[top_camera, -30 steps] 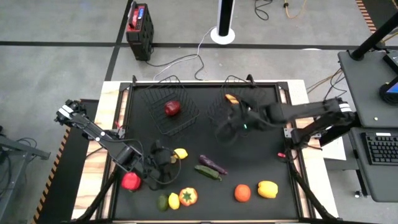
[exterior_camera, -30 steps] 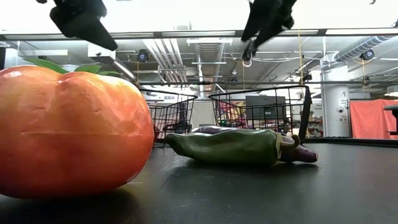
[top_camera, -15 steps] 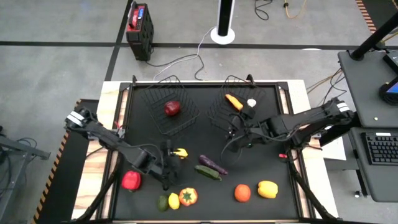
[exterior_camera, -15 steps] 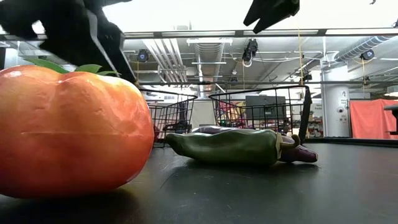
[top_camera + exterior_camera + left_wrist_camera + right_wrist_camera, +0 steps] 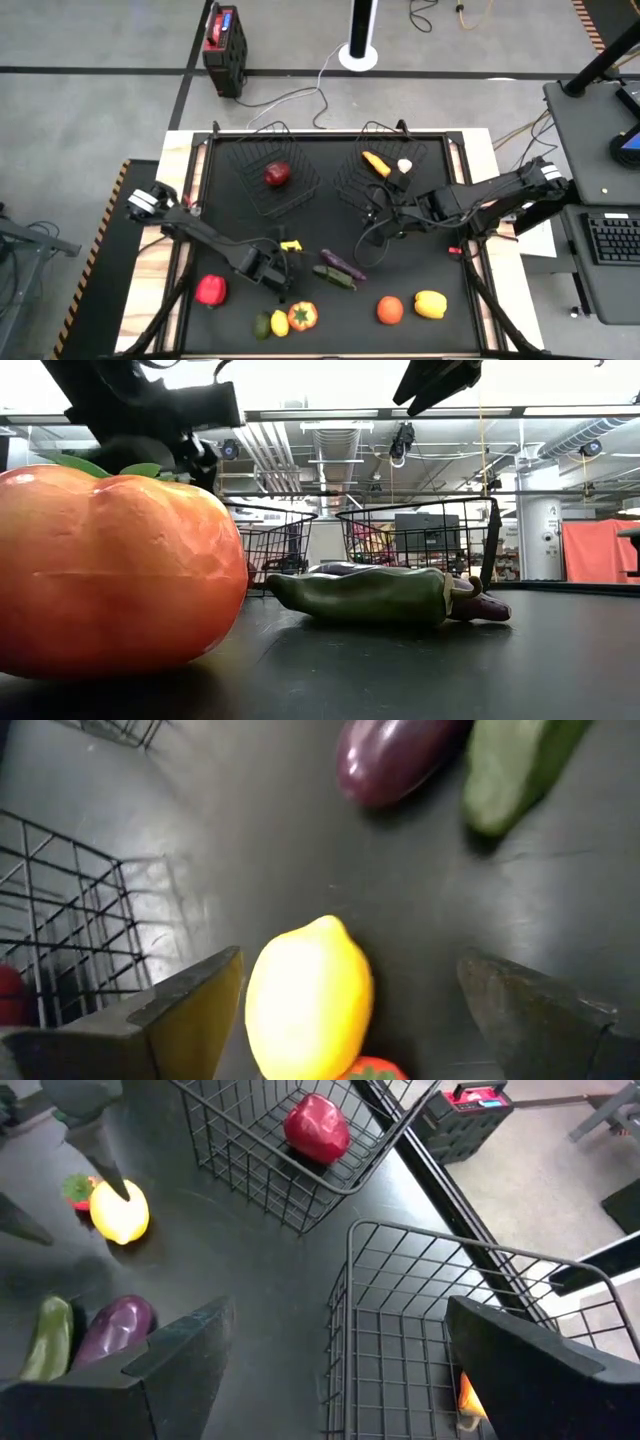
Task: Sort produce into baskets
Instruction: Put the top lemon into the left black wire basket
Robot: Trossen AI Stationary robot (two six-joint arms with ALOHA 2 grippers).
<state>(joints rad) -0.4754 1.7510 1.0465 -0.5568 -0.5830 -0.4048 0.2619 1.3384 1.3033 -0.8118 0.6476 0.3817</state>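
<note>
Lemon: the lemon [image 5: 309,996] lies on the black surface [image 5: 420,270], between the spread fingers of the left end effector [image 5: 285,262], touching neither.
Left end effector: released, low over the lemon [image 5: 291,244], in the near-left part of the surface.
Lemon's neighbours: an eggplant [image 5: 392,758] and a cucumber [image 5: 510,768] lie side by side just beyond it; a red strawberry-like piece touches its near end.
Right end effector: the right end effector [image 5: 388,212] hovers released at the near edge of the right basket [image 5: 358,170], fingers wide apart.
Baskets: the left basket [image 5: 262,160] holds a red apple [image 5: 277,174]; the right one holds a carrot [image 5: 375,163] and a white garlic [image 5: 404,165].
Rest of the produce: a red pepper [image 5: 210,290] near the left edge; a green fruit, a small yellow one and an orange-red pepper [image 5: 302,316] at the front; an orange tomato [image 5: 389,310] and a yellow pepper [image 5: 430,303] to the right.
Left wrist view only: shows the gaps between the lemon and each finger.
Low view only: the orange pepper [image 5: 115,570] fills the foreground, hiding the lemon; the cucumber [image 5: 365,596] lies in front of both baskets.
Right wrist view only: shows the apple [image 5: 316,1128] inside its basket and the left arm's finger above the lemon.
</note>
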